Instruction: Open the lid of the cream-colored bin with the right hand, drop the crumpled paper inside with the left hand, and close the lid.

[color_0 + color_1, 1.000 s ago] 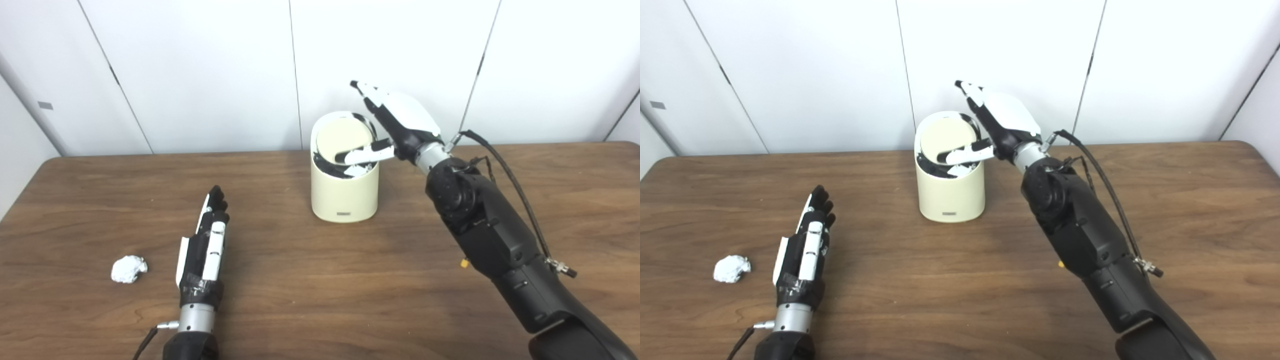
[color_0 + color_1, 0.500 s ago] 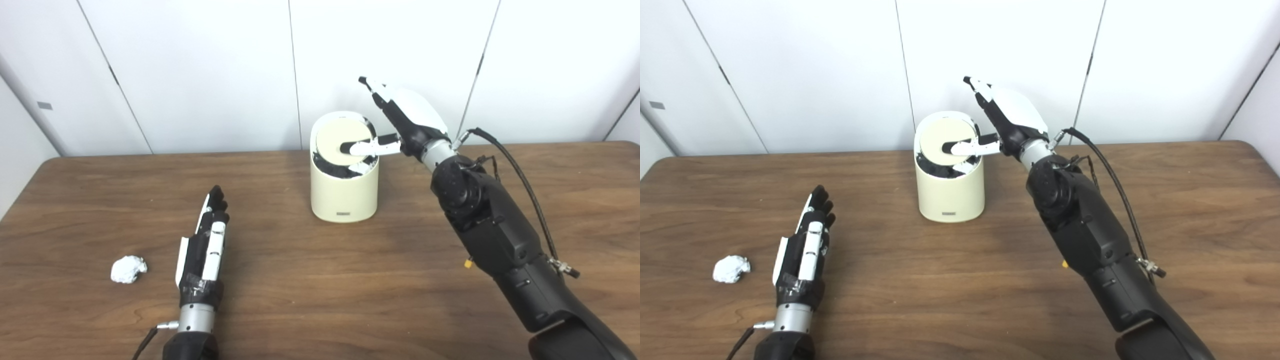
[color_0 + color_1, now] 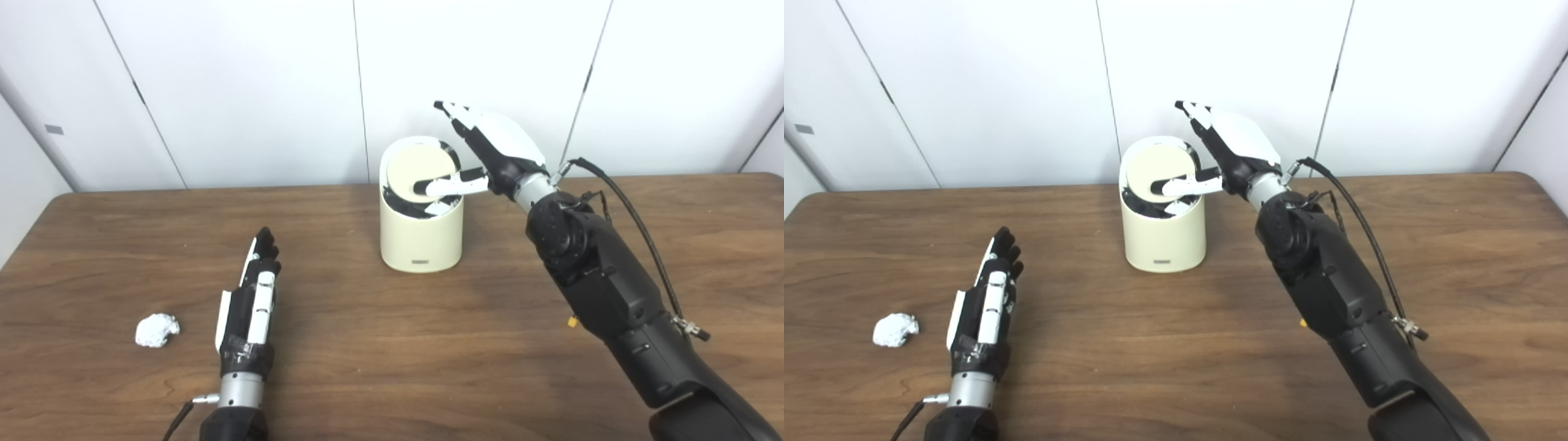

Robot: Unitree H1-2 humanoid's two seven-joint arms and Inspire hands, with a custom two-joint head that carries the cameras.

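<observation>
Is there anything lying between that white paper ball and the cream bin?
Yes, the left hand is held above the table between the crumpled paper and the cream-colored bin; both eye views show it.

You see a brown wooden table (image 3: 392, 343) with a rounded corner, and behind it a white panelled wall (image 3: 245, 86) crossed by thin dark seams.

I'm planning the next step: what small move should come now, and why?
Probably the left hand should shift toward the crumpled paper and close on it. The right hand is already at the cream-colored bin, its thumb on the tilted lid with a dark gap showing, while the paper lies untouched on the table.
</observation>
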